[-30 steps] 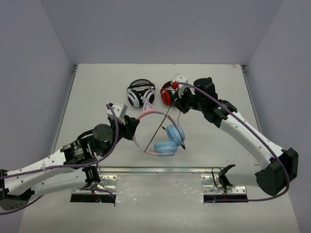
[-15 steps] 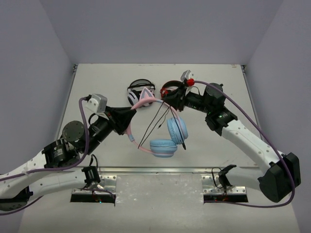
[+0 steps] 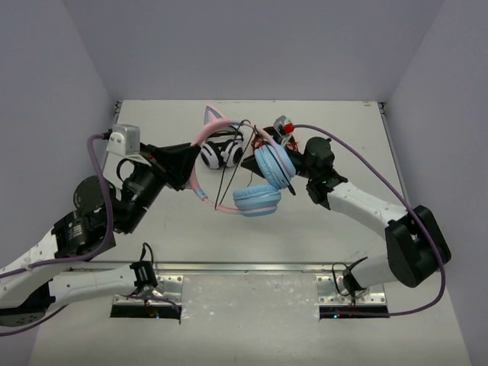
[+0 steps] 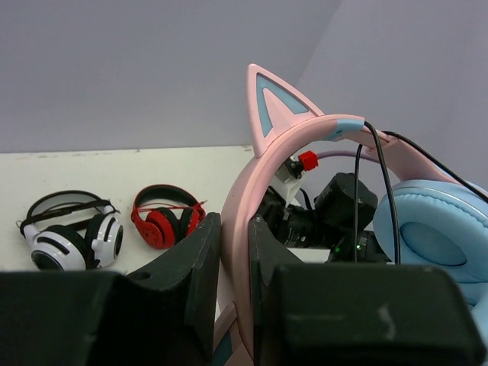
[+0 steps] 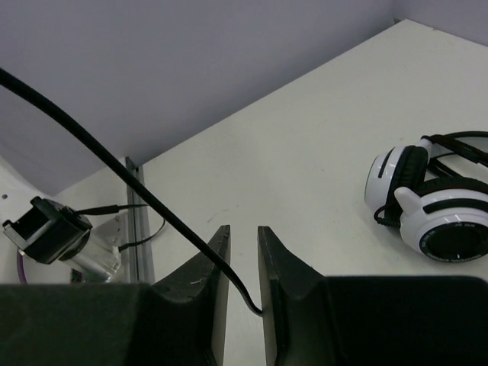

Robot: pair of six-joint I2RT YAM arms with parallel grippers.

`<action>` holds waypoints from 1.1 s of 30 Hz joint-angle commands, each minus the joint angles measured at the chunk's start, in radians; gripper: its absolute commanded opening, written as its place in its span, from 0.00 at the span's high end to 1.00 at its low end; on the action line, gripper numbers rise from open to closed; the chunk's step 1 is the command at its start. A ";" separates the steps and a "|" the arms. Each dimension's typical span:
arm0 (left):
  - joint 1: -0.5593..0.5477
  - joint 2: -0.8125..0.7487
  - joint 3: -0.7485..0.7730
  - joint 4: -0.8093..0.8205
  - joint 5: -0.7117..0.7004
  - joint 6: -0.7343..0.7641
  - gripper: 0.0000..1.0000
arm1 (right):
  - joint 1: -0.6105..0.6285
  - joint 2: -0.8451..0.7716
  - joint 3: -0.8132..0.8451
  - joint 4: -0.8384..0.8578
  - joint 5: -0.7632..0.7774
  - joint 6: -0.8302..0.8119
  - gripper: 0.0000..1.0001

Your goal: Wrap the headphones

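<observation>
The headphones hang in the air above the table: pink cat-eared headband (image 3: 200,156), light blue ear cups (image 3: 273,164), thin black cable (image 3: 229,183) looping under the band. My left gripper (image 3: 191,162) is shut on the headband; in the left wrist view its jaws (image 4: 235,229) clamp the pink band (image 4: 263,175), with an ear cup (image 4: 435,229) at the right. My right gripper (image 3: 261,142) sits just behind the upper ear cup. In the right wrist view its narrow jaws (image 5: 243,236) are slightly open around the cable (image 5: 114,160), which runs taut up to the left.
White-and-black headphones (image 3: 221,152) and red-and-black headphones (image 3: 264,136) lie on the table (image 3: 343,122) behind the lifted pair, partly hidden. Both show in the left wrist view (image 4: 72,236) (image 4: 164,221). A metal rail (image 3: 244,268) runs along the near edge.
My left gripper has lifted the headphones off the table and carried them back and up. My right gripper has swung left and nearer to them with the cable.
</observation>
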 commanded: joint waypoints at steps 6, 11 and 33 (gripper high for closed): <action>-0.011 0.016 0.156 0.105 -0.067 0.005 1.00 | -0.002 0.086 -0.041 0.246 -0.042 0.124 0.89; -0.011 0.022 0.178 0.122 -0.104 0.002 1.00 | 0.009 0.130 -0.086 0.356 -0.053 0.190 0.96; -0.009 -0.001 0.147 -0.002 -0.198 -0.033 0.99 | -0.214 -0.161 -0.310 0.091 0.287 0.136 0.99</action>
